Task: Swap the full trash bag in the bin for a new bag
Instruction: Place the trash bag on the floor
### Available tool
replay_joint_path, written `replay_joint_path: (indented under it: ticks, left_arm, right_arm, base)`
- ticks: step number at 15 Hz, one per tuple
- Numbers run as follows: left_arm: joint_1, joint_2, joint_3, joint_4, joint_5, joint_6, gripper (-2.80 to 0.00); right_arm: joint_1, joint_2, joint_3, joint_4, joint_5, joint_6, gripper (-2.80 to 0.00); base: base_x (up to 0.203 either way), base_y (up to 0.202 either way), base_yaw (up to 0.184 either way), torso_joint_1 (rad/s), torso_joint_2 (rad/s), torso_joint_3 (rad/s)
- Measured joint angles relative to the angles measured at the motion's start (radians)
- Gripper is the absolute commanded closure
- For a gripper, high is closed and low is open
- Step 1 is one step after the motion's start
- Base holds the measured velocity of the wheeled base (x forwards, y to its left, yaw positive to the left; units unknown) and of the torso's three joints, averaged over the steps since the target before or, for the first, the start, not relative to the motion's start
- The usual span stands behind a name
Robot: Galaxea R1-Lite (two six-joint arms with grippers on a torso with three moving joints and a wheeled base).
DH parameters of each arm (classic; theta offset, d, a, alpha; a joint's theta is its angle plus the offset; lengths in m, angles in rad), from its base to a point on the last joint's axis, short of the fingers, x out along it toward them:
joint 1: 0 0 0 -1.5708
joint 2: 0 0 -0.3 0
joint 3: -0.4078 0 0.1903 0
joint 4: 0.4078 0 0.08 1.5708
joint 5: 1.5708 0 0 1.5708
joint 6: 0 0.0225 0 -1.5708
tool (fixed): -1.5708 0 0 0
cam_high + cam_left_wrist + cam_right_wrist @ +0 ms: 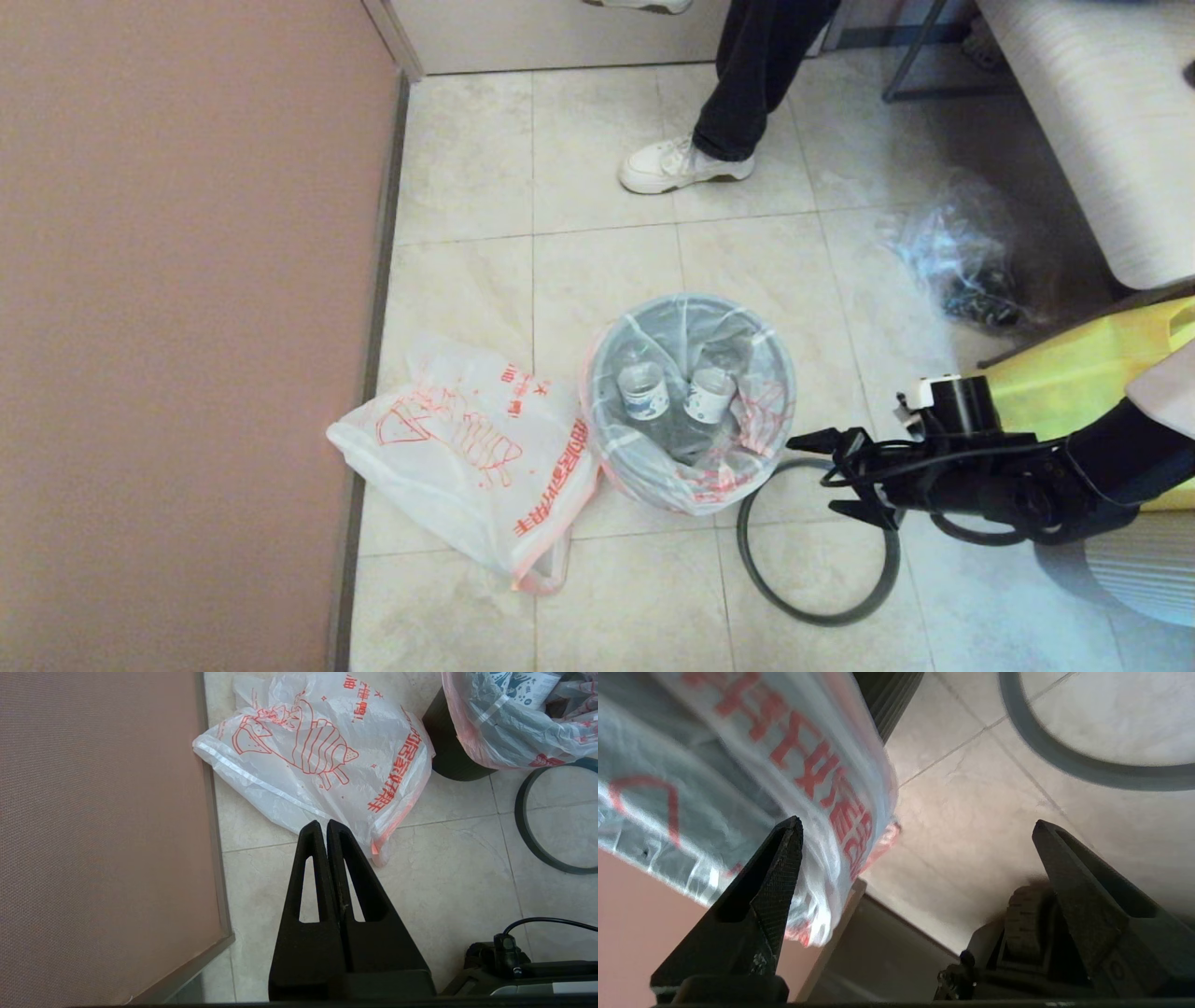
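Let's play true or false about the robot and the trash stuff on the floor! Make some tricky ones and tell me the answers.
1. The full trash bag sits in the bin. True.
2. The dark grey ring is on the bin. False: it lies on the floor beside it.
3. The right gripper is open. True.
4. The new bag holds bottles. False: it lies flat, no bottles.
5. The left gripper is open. False: shut.

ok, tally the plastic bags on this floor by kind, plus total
White bags with red print: 2, the full trash bag in the bin and the new bag beside it
Clear bag: 1
Total: 3
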Motion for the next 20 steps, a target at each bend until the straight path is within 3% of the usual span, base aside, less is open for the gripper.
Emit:
replay_joint_path:
  ticks: [5,11,20]
  left_arm:
    - [0.000,0.000,0.000,0.000,0.001,0.000,0.00]
    - [0.000,0.000,0.000,0.000,0.001,0.000,0.00]
    - [0.000,0.000,0.000,0.000,0.000,0.000,0.00]
  right_arm:
    - [0.048,-0.015,0.085,-0.112,0.015,0.044,-2.80]
    - [0.087,-0.021,0.101,-0.116,0.003,0.038,-2.80]
    - [0.067,0.087,-0.071,-0.106,-0.024,0.006,-2.80]
  base:
    - [0.000,0.000,0.000,0.000,0.00,0.000]
    - [0.000,0.000,0.000,0.000,0.00,0.000]
    - [0.000,0.000,0.000,0.000,0.00,0.000]
